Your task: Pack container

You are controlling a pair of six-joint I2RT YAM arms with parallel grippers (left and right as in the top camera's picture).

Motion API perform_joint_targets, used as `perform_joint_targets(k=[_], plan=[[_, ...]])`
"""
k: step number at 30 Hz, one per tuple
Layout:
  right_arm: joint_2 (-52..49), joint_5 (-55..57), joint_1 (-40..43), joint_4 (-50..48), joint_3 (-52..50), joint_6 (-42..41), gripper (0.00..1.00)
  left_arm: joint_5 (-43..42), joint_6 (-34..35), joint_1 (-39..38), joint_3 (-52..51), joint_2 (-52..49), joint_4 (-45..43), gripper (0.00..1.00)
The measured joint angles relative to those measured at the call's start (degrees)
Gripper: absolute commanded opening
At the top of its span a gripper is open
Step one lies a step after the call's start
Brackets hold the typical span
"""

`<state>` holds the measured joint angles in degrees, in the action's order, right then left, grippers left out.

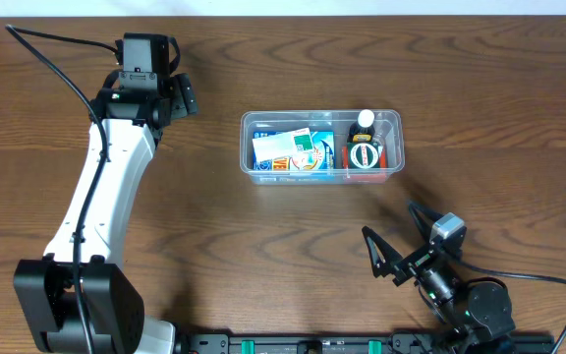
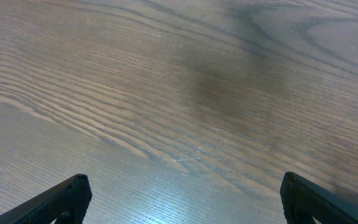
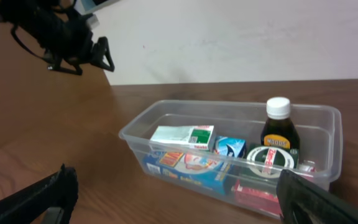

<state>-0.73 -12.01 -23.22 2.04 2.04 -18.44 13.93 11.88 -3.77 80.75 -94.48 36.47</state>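
Note:
The clear plastic container [image 1: 248, 147] sits on the wooden table right of centre. It holds blue and white boxes [image 1: 293, 150], a dark bottle with a white cap [image 1: 365, 121], a green pack with a round white label [image 1: 365, 155] and a red box. My right gripper [image 1: 398, 236] stands open just in front of it with nothing between its fingers. In the right wrist view the container [image 3: 135, 134] lies ahead, beyond the open right gripper [image 3: 176, 177]. At the far left of the table my left gripper [image 1: 177, 95] is open over bare wood, as the left wrist view shows around the left gripper [image 2: 185, 183].
The wooden table [image 1: 263, 246] spreads all around the container. A pale wall [image 3: 229, 43] rises behind the table's far edge. The left arm [image 3: 61, 31] shows at the upper left of the right wrist view.

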Motion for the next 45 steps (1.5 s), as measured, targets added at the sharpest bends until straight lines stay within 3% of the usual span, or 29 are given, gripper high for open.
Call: perform_joint_targets(k=[45], plan=[[0.0, 4.1, 0.0, 1.3, -1.5, 0.7, 0.99, 0.0, 0.0, 0.0, 0.0, 1.9, 0.7, 0.98]])
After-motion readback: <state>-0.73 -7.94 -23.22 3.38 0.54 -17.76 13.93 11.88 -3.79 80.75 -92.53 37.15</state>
